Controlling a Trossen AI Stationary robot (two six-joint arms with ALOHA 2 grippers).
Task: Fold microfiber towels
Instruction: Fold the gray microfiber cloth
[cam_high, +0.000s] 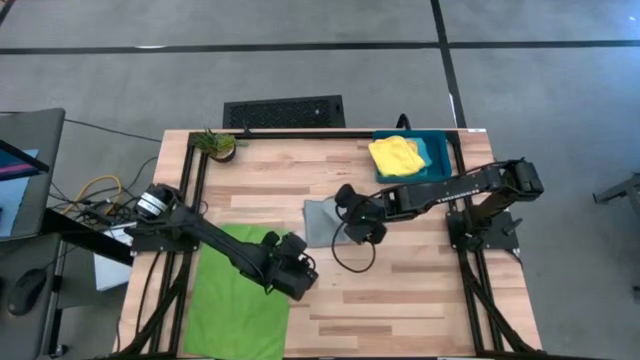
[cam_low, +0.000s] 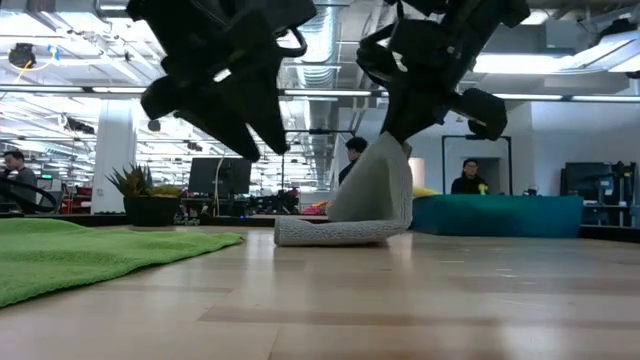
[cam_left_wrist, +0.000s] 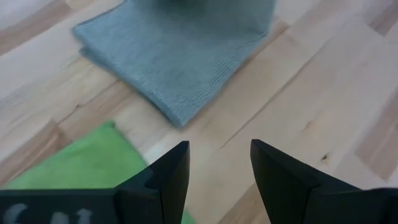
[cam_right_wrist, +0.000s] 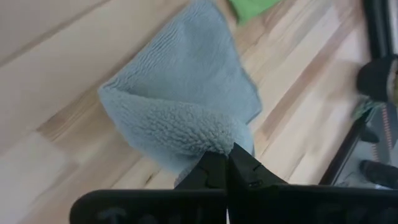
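Right gripper (cam_right_wrist: 227, 163): fingers clenched on one edge of the grey towel (cam_high: 322, 221), lifting that edge off the tabletop (cam_high: 420, 290) so it curls over the rest, which lies flat at mid-tabletop. Left gripper (cam_left_wrist: 219, 163): fingers released, empty, hovering above bare wood just near-left of the grey towel, whose corner lies just beyond the fingertips, not touching. Green towel (cam_high: 238, 295): spread flat at the near-left, running over the near edge, beneath the left arm. Yellow towel (cam_high: 395, 155): bunched in the teal bin (cam_high: 440, 148) at the far right. Plant (cam_high: 217, 145): far-left corner. Risks, as judged: the pinch takes only a thin margin of pile, so the edge may slip out mid-fold and drop short; with nothing pinning the flat part, the whole cloth may drag along instead of folding, giving a skewed crease; the left fingers, if they descend here, would close on wood and not on the corner.
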